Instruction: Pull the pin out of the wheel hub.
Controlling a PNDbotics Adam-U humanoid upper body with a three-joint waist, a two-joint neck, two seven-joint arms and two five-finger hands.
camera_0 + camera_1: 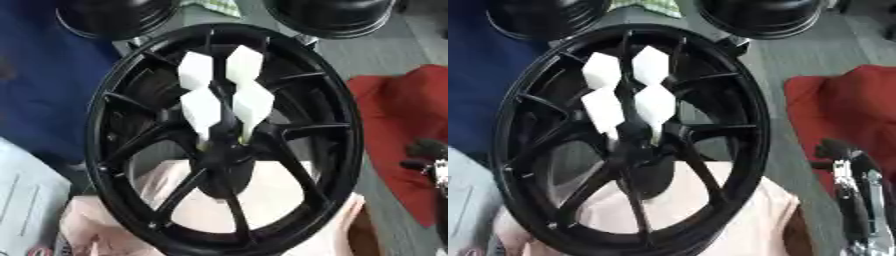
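Note:
A black spoked wheel hub [105, 150] fills the middle of both views, lying on a pale pink cloth [289, 220]. At its centre stand several white faceted pin pieces [203, 111], tapering down into the black centre boss [224, 155]. My right hand [852, 190], black and silver, shows at the lower right edge with fingers roughly level and holding nothing. It sits to the right of the rim, apart from the wheel and far from the white pieces. My left hand appears in neither view.
Two more black wheels [109, 17] [337, 15] lie at the top edge. A blue cloth [39, 90] covers the left, a red cloth [402, 115] the right, under my right hand. A pale grey sheet [26, 200] lies at lower left.

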